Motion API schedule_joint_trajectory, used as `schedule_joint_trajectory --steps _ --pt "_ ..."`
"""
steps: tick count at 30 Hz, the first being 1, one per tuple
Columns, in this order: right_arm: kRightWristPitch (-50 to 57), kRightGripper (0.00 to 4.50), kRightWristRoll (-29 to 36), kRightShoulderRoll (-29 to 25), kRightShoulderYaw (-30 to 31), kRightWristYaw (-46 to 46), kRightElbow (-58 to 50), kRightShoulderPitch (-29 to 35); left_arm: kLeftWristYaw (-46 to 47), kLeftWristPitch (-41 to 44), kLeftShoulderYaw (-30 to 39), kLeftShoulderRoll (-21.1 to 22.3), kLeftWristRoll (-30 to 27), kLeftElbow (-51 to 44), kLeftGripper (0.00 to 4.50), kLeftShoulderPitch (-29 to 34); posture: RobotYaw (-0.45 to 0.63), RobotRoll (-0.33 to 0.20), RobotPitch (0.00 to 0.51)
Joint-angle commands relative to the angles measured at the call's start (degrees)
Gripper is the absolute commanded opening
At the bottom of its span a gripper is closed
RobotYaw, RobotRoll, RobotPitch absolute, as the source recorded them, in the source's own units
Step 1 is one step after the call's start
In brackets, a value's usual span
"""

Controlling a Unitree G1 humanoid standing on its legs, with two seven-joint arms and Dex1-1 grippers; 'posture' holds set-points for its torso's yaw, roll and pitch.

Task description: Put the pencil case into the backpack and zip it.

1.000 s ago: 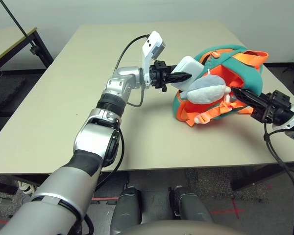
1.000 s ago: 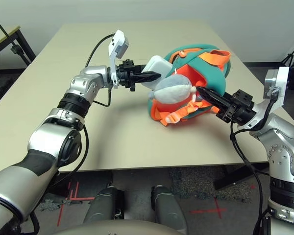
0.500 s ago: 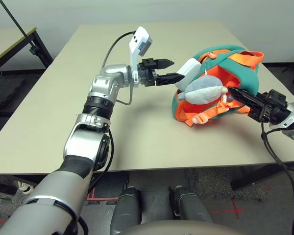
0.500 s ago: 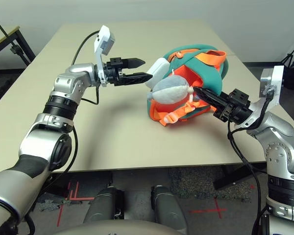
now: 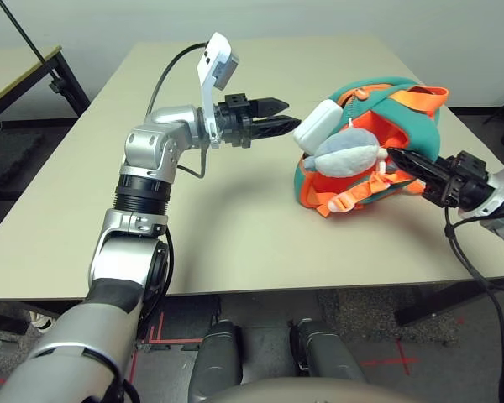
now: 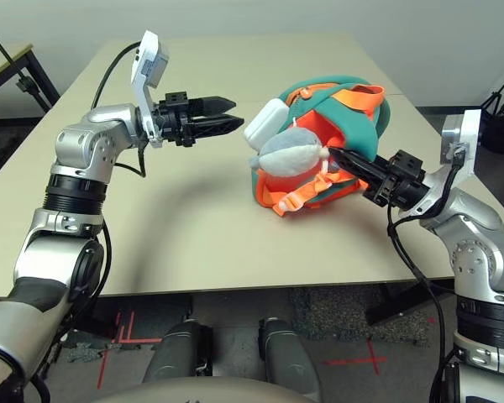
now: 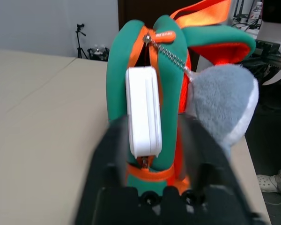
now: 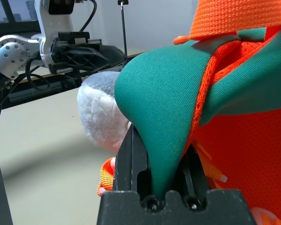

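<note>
With the flat white rounded pencil case (image 5: pixel 317 128) half-lodged in the teal-and-orange backpack's (image 5: pixel 403 101) mouth, my left tool (image 5: pixel 281 126) sits released at its nine o'clock; my right tool (image 6: pixel 340 158) grasps teal fabric. I judge a push inward comes next, then zipping.

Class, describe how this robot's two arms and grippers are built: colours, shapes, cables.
Both arms are silver metal segments joined by black ribbed collars. The left gripper and right gripper each have two black tapered fingers. A white camera block sits above each wrist, and black cables loop along the arms.
</note>
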Motion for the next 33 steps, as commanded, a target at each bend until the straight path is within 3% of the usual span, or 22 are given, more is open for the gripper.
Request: schedule_joint_trajectory --steps 1,3,16,33 --pt "0.1 0.06 0.6 -0.2 0.2 0.9 -1.3 -0.8 0.7 -0.1 -0.6 -0.7 -0.7 -0.5 0.72 0.0 0.02 0.0 0.053" --pt "0.1 0.06 0.5 -0.2 0.1 0.9 -1.5 -0.5 0.8 -0.8 -0.7 -1.2 -0.6 0.7 0.01 -0.5 0.02 0.0 0.053" --pt "0.2 0.06 0.6 0.1 -0.1 0.1 -2.2 0.1 0.0 -8.8 -3.6 -6.3 2.9 13.5 0.0 -5.1 0.01 0.0 0.06" --pt "1.6 0.06 1.7 -0.3 -0.5 -0.7 -4.4 1.1 0.6 -15.2 -6.1 -11.7 6.2 20.2 0.0 -3.2 -0.02 0.0 0.073"
